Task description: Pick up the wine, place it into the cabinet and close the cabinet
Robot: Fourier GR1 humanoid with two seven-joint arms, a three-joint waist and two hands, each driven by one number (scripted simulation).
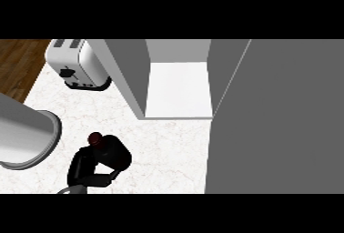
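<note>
Your right hand (pixel 84 169) curls round the wine (pixel 114 154), down-left of the open cabinet (pixel 178 91). Carry it in too low or too wide and you risk clipping the cabinet's wall or door (pixel 282 118).

A black hand (pixel 82 166) curls round the wine bottle (pixel 115 152), hiding its lower part; its label cannot be read. The toaster (pixel 77 61) is cut off at the top. A large grey cylinder (pixel 23 132), cropped at the left edge, cannot be identified. The open cabinet door (pixel 282 118) hides the counter (pixel 168 150) to the right.
</note>
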